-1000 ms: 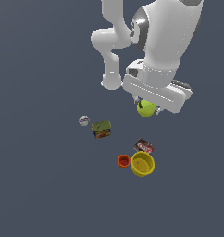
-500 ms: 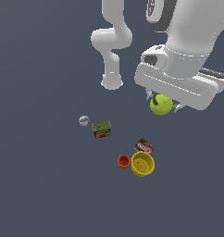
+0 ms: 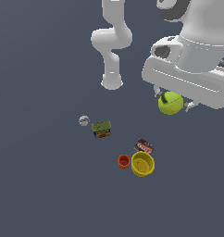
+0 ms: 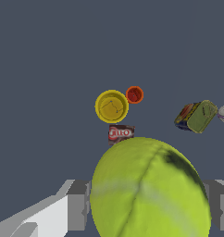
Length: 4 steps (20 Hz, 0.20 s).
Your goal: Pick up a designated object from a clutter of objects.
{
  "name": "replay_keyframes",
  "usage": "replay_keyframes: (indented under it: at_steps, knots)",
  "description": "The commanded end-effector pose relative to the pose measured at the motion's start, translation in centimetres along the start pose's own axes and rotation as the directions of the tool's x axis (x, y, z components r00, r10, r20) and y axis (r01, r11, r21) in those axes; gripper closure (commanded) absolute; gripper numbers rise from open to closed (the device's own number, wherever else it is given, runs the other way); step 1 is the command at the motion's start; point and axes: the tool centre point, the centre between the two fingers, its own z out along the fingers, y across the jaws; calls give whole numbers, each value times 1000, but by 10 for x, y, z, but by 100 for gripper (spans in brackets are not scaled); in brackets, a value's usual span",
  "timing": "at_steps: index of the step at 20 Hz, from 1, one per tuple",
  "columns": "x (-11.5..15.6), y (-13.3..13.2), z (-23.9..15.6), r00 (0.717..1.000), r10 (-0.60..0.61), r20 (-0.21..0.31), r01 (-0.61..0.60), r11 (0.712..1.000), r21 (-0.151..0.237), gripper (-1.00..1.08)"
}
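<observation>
Arm (image 3: 197, 51) with pincer (image 3: 171, 102) clenched on the tennis ball (image 3: 170, 102), held well above the desk (image 3: 40, 185). Bowl (image 3: 142, 164) as landmark: green box (image 3: 101, 128) and white ball (image 3: 84, 121) apart from it; red box (image 3: 143, 146) and cup (image 3: 124, 161) just beside it.

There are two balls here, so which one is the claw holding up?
The yellow-green tennis ball, gripped in the claw above the floor. The smaller white-grey ball lies on the ground beside the green-brown box.
</observation>
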Motion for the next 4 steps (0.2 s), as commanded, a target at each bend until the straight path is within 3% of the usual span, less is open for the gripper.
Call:
replay_keyframes:
  at_steps: [1, 4]
  knots:
    - [1, -3, -4, 1000, 0, -1, 0, 1000, 1, 108]
    - [1, -3, -4, 1000, 0, -1, 0, 1000, 1, 108]
